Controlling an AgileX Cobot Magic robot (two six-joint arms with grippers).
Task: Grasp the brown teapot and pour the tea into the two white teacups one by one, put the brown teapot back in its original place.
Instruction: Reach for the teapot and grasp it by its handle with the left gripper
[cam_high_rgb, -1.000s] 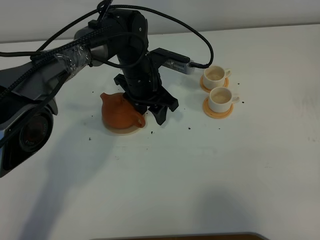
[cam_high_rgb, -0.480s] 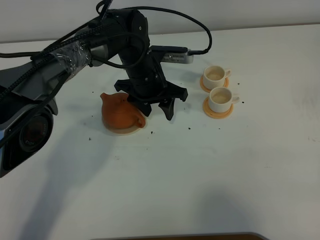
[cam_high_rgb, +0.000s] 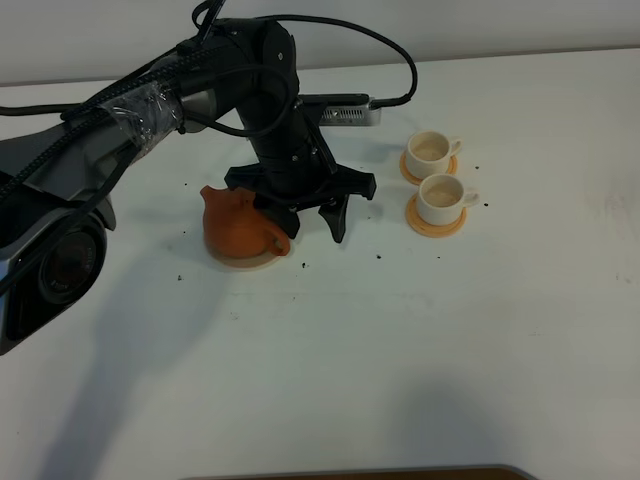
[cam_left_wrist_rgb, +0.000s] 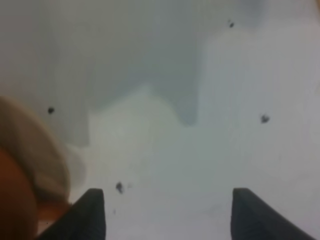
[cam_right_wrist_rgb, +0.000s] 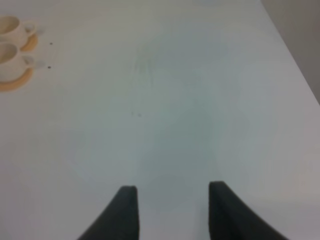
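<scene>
Beside the left tool, just outside one finger: brown teapot, upright, lid on, seated on the pale beige disc, whose rim shows at the pot's near side; contact between finger and pot cannot be told. Left tool: jaws spread wide, pointing down at the surface, nothing between them. On the tool's other side, apart from it: two white teacups, upright, each on an orange-tan coaster, the pair close together. Between tool and cups: a bare strip with scattered dark specks. Nearward of the tool: wide bare surface to the near edge. Right tool: jaws apart, empty, over bare surface, the teacups well apart from it, and the surface edge off to one side.
</scene>
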